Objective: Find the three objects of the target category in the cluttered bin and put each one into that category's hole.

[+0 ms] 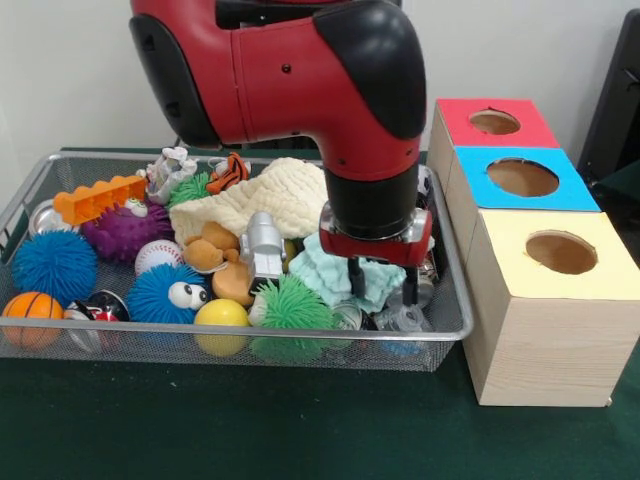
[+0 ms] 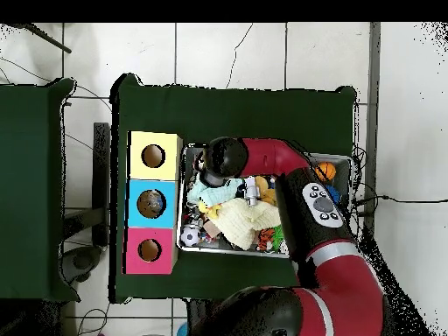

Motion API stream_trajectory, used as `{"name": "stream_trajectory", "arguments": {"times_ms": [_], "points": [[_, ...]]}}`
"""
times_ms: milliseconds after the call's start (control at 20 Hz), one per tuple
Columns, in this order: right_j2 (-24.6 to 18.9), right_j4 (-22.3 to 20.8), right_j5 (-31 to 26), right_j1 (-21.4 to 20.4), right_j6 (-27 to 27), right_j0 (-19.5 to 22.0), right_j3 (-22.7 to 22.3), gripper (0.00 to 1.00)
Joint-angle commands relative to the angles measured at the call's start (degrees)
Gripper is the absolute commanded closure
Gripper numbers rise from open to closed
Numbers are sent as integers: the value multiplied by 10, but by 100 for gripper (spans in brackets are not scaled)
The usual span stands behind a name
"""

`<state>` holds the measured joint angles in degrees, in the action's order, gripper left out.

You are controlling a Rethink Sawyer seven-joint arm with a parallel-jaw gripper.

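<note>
wire mesh metal bin; matt green cloth counter; pale rough-grained wooden boxes beside the claw; knitted cream cloth behind it.

Even, bright indoor light, soft shadows.
Faint glare on the arm; a dim shadow under the bin.

arm: cut off by the top edge in the front view; in the overhead view it covers parts of the top and right of the bin.
pincer: its tips sink among the toys at centre right of the front view; what they touch cannot be told.
overhead toys: some too small to name.
blue hole: something dark inside, unclear.
</note>
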<state>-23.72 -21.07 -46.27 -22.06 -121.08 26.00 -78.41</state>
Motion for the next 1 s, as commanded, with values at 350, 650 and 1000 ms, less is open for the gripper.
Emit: {"name": "stream_trajectory", "arguments": {"times_ms": [350, 650, 1000], "points": [[-48, -50, 67, 13, 105, 12, -61, 0], [-69, -31, 71, 5, 84, 11, -81, 0], [-75, -25, 64, -6, 70, 9, -83, 0]]}}
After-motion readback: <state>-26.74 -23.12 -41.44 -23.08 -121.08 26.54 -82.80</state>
